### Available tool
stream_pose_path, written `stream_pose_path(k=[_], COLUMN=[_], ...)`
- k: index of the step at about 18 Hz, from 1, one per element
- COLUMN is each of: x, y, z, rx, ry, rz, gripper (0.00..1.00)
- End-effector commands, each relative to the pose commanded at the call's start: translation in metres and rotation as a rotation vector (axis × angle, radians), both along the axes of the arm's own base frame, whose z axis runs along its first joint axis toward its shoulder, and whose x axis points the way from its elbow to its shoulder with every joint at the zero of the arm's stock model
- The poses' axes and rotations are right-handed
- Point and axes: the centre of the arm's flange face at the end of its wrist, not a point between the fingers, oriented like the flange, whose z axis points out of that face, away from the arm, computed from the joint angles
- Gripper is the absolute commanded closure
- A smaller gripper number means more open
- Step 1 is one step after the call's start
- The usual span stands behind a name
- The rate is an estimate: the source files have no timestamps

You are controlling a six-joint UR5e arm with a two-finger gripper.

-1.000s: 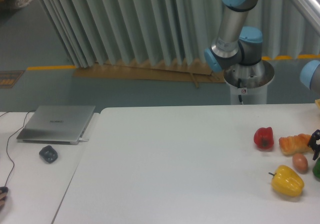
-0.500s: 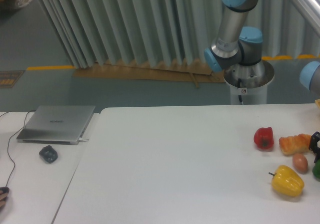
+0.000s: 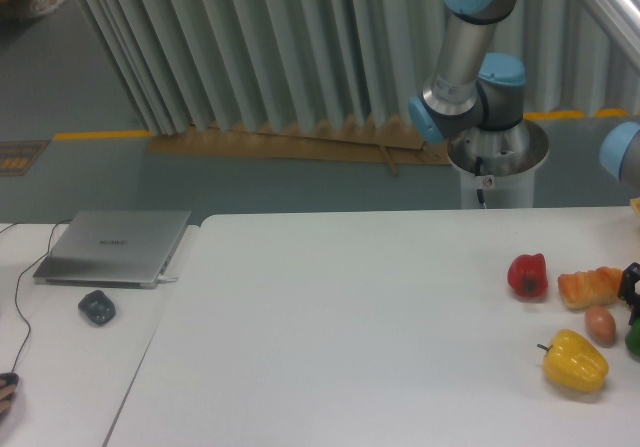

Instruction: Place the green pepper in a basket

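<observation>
- Your green pepper (image 3: pixel 634 339) sits at the far right edge of the bench (image 3: pixel 350 317), only a dark green sliver of it in view, the rest cut off by the frame.
- The end effector (image 3: pixel 631 287) shows as a dark shape just above that sliver (mostly out of frame); you cannot tell whether its fingers are apart or together, or whether they touch the pepper.
- Compared with a second ago, that dark shape has shifted slightly, and over the last half second it has hardly moved. I read that as settling over the pepper for a grasp, not yet lifting it.
- Just left of the pepper lies a small brown egg-like thing (image 3: pixel 600 324), with a bread roll (image 3: pixel 590 286) above it, a yellow pepper (image 3: pixel 575 360) below, and a red pepper (image 3: pixel 528 275) further left. None has moved.
- No basket is in view, so you will have to find the drop-off outside this frame.
- Far left: a laptop (image 3: pixel 113 246) and a mouse (image 3: pixel 97 307), well apart from the work.
</observation>
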Motion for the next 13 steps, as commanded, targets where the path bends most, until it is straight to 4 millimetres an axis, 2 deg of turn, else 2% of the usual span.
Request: stream_pose_path(k=[7, 13], x=[0.014, 0.034], y=[-0.003, -0.013], z=[0.019, 0.057], rx=[0.003, -0.009], ry=[0.01, -0.001], rz=[-0.003, -0.007], gripper=[0.41, 0.41])
